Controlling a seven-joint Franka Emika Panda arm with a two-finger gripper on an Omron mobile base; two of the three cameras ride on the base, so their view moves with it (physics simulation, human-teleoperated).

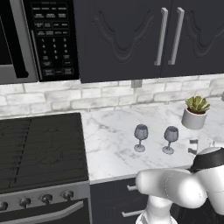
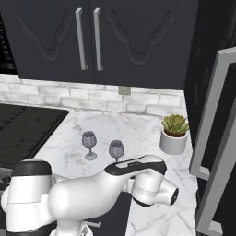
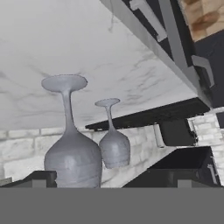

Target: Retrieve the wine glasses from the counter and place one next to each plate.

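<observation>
Glass (image 3: 73,162) just before end effector (image 3: 111,183).

The marble counter (image 1: 109,144) carries two wine glasses (image 1: 140,137) and a potted succulent (image 1: 195,112).

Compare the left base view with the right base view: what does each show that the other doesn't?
Left base view alone: most of the microwave above the stove, and the stove's row of knobs.
Right base view alone: a tall panel with a long silver handle at the right edge.
Both: two wine glasses standing upright and apart on the counter, the potted plant behind them, the stove, the brick backsplash, the dark upper cabinets, and the arm.
</observation>
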